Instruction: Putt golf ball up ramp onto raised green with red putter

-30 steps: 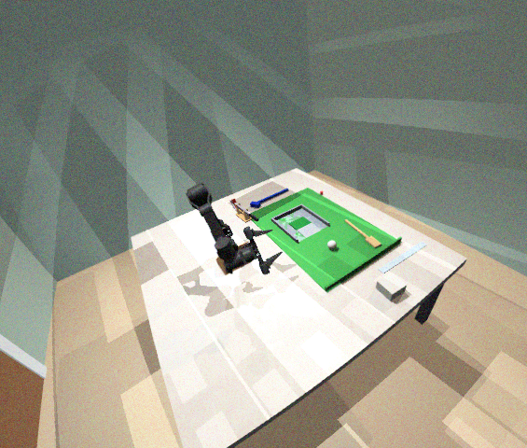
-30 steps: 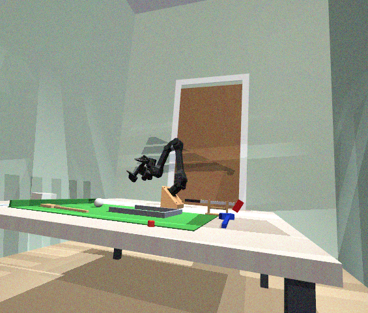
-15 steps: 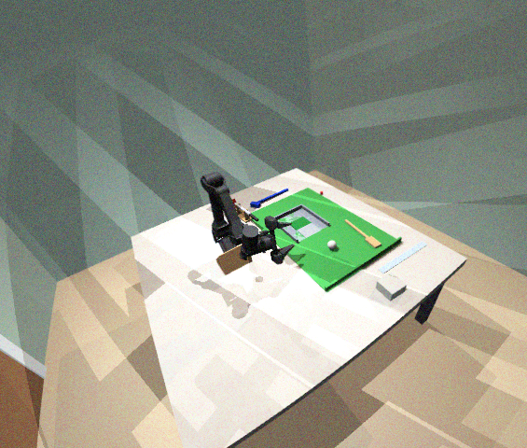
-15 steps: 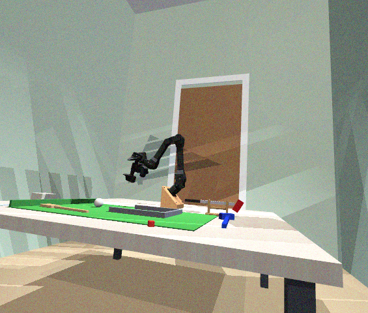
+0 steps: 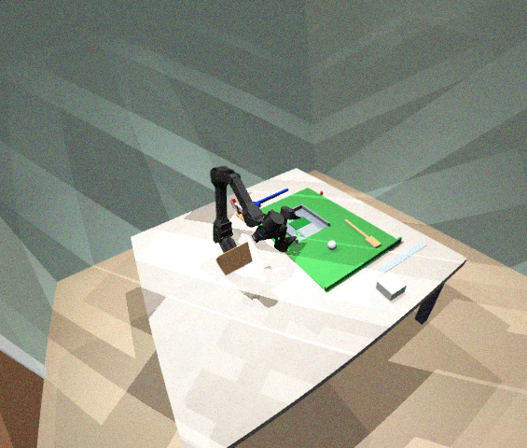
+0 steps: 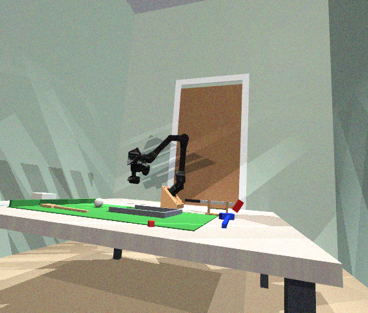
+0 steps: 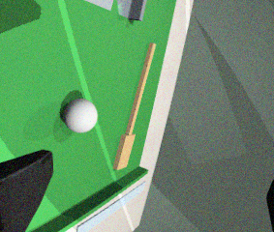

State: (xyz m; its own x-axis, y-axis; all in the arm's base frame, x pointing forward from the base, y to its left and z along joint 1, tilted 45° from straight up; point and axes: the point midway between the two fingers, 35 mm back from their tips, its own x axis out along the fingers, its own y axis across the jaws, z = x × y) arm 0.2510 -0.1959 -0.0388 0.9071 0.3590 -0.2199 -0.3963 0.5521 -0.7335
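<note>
Your top view looked down from high and far, the desk [image 5: 196, 308] running toward two o'clock. Your exterior view sat low by the desk's [image 6: 210, 242] edge, facing the door [image 6: 210, 141]. Your wrist view hung close above; all shared the green mat [image 5: 345, 265].

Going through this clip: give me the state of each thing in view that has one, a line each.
Pincer: open, empty, above the mat.
Ball: resting on the mat, off the green.
Red putter: on its rack, ungrasped.
Blue putter: lying flat on the table.
Wooden putter: lying flat on the mat.
</note>
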